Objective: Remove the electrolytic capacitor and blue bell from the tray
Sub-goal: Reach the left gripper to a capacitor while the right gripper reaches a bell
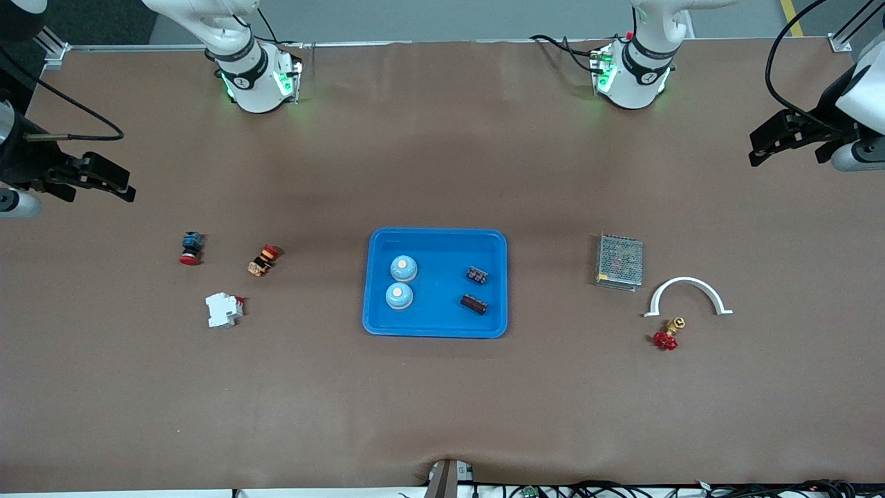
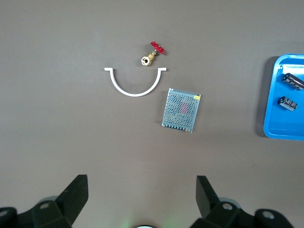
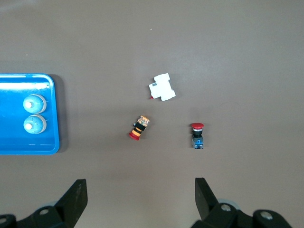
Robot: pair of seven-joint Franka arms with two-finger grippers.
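Bells (image 3: pixel 34 114) in right wrist view; capacitors (image 2: pixel 290 91) in left.

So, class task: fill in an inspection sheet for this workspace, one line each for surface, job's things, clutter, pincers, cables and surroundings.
Surface: brown table cover, lightly wrinkled.
Job's things: two bells and two capacitors in the blue tray.
Clutter: two push buttons and a white breaker toward the right arm's end; mesh-covered box, white arch and red-handled valve toward the left arm's end.
Pincers: left pincer and right pincer open, empty, waiting at the table's ends.
Cables: black cables by the bases and along the near edge.
Surroundings: grey floor with a yellow stripe beyond the far edge.
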